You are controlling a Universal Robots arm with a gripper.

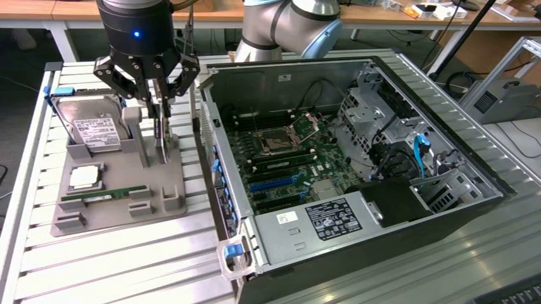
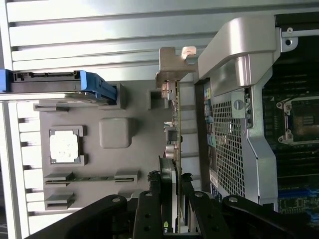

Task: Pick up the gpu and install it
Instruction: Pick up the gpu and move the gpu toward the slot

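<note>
Gripper: the gripper (image 1: 157, 101) hangs straight down over the tray. Its fingers (image 2: 149, 209) look closed on the card's top edge, one on each face.
Gpu: the gpu (image 2: 172, 134) hangs on edge from the gripper, above the grey tray (image 1: 118, 218). In the exterior view it is at 9 o'clock from the open computer case (image 1: 279, 79). Its lower edge looks clear of the tray, so I judge it gripped and already lifted.
Bracket: the silvery bracket (image 2: 172, 67) caps the card's far end, near the outer corner of the case.
Risk, grip: much of the card's length, bracket included, reaches out past the fingers. That end could sag, and the card could tilt or slip in the hold.
Risk, tray: a sideways move made too low could catch the card on a holder and drag the tray along.
Risk, case: the case wall stands close at 3 o'clock from the card. A sideways move made too low could knock the bracket against it.
Risk, parts: the fingers may bear on small parts rather than bare board and harm them.
Around: in the exterior view the hard drive (image 1: 95, 130) lies at 9 o'clock from the card, the processor chip (image 1: 85, 177) at 8 o'clock and the memory stick (image 1: 103, 194) at 7 o'clock. All three sit in the same tray, apart from the gripper.
In the way: a pale post (image 1: 131, 123) stands just beside the card at 9 o'clock. Inside the case the blue slots (image 1: 270, 183) on the mainboard (image 1: 279, 142) look unobstructed. The cables (image 1: 419, 152) hang at 3 o'clock from those slots, well apart from them.
</note>
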